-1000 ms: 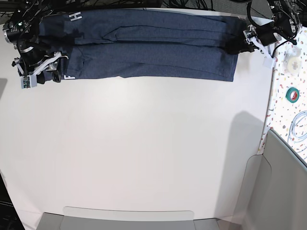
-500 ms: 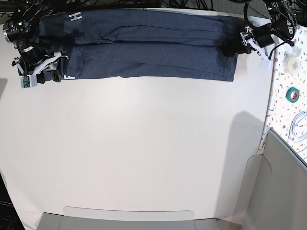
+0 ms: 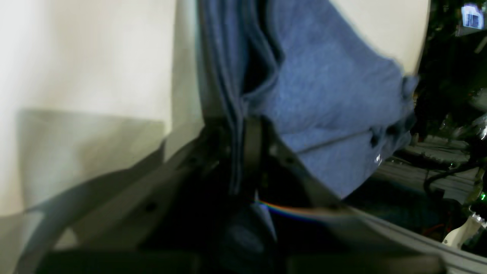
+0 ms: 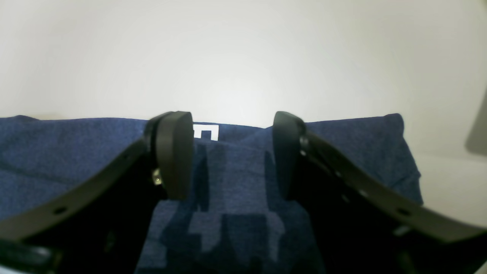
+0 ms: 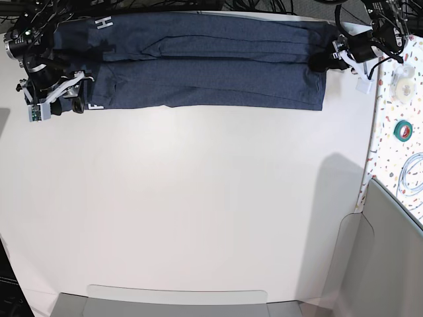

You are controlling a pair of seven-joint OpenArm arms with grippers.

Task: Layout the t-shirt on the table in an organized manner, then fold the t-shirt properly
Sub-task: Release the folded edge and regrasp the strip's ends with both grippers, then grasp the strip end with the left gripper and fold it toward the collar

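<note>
One long fold is judged done: across the far edge of the table (image 5: pixel 198 198), the t-shirt (image 5: pixel 205 66) is stretched as a band between both pincers. The left pincer (image 5: pixel 320 63) is clamped on its hem; the right pincer (image 4: pixel 228 152) is held apart over the lettered end. Crosswise folds remain.

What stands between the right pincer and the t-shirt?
Nothing visible. The right pincer is open, with the t-shirt directly between and below its pads; only cloth and the bare table are seen there.
</note>
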